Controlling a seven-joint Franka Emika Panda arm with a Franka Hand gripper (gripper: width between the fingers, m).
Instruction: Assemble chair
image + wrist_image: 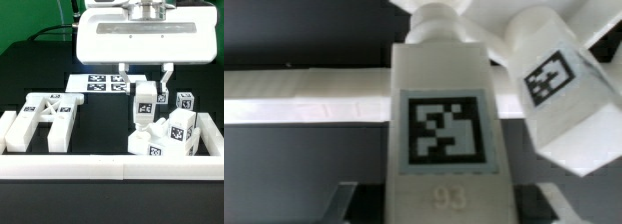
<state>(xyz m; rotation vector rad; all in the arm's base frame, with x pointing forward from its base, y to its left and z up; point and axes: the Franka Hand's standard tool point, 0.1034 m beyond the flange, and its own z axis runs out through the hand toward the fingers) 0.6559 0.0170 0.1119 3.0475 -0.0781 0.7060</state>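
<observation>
1. A robotics lab bench: a glossy white robot arm (140, 35) hangs over a black tabletop (100, 128).
2. A marker board (100, 83) of square tags lies flat on it.
3. A low white border rail (110, 166) edges the work area.
4. Loose white parts, such as a pegged leg (441, 110), carry printed tags.

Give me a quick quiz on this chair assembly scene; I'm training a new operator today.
1. True or false: the gripper is shut on an upright tagged leg.
2. Multiple choice: in the exterior view, the X-braced frame lies A) at the left, B) at the right, C) in the gripper.
3. Short answer: does the X-braced frame touch the leg?

Key: 1 true; 2 A; 3 no, they are apart.
</observation>
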